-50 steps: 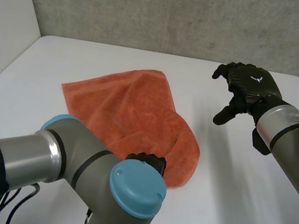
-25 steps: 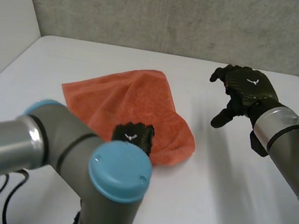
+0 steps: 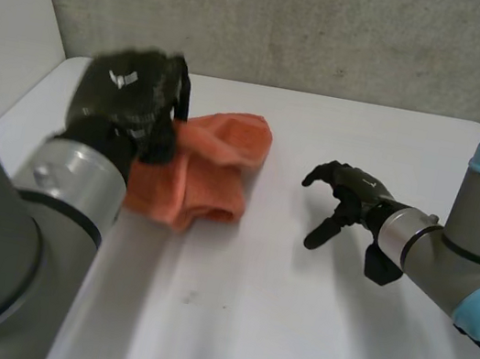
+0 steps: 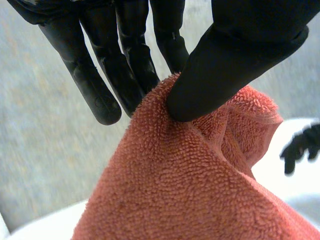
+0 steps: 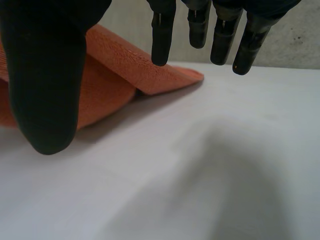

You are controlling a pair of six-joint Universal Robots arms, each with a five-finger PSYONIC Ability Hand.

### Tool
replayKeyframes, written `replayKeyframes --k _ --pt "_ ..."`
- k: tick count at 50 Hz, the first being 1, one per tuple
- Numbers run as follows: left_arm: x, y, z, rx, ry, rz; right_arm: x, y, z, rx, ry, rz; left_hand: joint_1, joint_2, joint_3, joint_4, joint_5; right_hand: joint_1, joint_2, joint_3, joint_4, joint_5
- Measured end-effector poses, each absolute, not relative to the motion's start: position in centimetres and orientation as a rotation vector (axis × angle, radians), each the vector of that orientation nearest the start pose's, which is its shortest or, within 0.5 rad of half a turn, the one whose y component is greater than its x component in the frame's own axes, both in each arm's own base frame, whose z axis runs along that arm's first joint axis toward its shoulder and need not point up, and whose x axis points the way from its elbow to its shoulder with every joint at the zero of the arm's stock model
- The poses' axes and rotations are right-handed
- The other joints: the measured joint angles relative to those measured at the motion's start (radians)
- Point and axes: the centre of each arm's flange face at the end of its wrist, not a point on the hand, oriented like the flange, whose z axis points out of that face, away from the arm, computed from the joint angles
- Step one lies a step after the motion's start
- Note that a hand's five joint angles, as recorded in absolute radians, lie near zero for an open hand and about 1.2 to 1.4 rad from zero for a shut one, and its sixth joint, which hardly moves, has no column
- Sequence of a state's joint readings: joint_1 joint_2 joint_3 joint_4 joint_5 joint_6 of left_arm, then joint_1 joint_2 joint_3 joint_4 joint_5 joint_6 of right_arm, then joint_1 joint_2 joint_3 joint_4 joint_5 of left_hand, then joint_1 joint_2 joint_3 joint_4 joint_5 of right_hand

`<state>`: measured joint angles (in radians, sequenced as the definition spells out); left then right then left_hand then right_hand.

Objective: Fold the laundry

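Observation:
An orange terry towel (image 3: pixel 209 169) is bunched left of centre on the white table (image 3: pixel 290 319), partly lifted. My left hand (image 3: pixel 132 105) is raised over its left side and pinches an edge of the towel (image 4: pixel 200 170) between thumb (image 4: pixel 235 65) and fingers (image 4: pixel 135 65); the cloth hangs down from the pinch. To the towel's right, my right hand (image 3: pixel 344 198) hovers low over the table with fingers spread and relaxed, holding nothing. In the right wrist view the towel (image 5: pixel 115 75) lies beyond the fingertips (image 5: pixel 162 35), a folded flap raised off the table.
A grey concrete wall (image 3: pixel 341 30) runs behind the table and a white panel (image 3: pixel 5 36) stands at the left. Bare tabletop stretches in front of and to the right of the towel.
My left hand has closed on the towel's near edge and carried it up and away to the left, bunching the cloth. My right hand has dropped lower and moved nearer, opening a little.

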<state>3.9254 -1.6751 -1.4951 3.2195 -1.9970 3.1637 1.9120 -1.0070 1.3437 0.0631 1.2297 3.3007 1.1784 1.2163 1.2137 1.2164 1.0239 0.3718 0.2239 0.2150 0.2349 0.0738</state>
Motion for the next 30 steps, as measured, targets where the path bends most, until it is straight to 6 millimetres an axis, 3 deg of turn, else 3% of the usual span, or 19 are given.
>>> replayKeyframes --k 6,12,21,24,30 --pt "-29.2 -15.7 35.5 0.403 2.208 -2.610 30.0 -30.0 18.0 -0.298 2.052 -1.316 0.000 0.000 0.000 0.000 0.000 0.000 0.000 0.000 0.000 0.000" --pt "-28.5 -14.0 38.9 0.478 2.094 -2.730 31.9 -31.0 19.5 -0.316 1.926 -1.423 0.000 0.000 0.002 0.000 0.000 0.000 0.000 0.000 0.000 0.000" --pt "-27.6 -12.7 40.0 0.577 2.011 -2.754 33.5 -32.9 20.3 -0.479 1.864 -1.545 0.000 0.000 0.002 0.000 0.000 0.000 0.000 0.000 0.000 0.000" --pt "-27.0 -11.9 40.1 0.604 1.998 -2.745 34.9 -33.3 18.6 -0.649 1.868 -1.549 0.000 0.000 0.002 0.000 0.000 0.000 0.000 0.000 0.000 0.000" --pt "-26.4 -11.3 40.9 0.590 1.972 -2.773 37.4 -32.1 15.4 -0.778 1.850 -1.439 0.000 0.001 0.002 0.000 0.000 0.000 0.000 0.000 0.000 0.000"
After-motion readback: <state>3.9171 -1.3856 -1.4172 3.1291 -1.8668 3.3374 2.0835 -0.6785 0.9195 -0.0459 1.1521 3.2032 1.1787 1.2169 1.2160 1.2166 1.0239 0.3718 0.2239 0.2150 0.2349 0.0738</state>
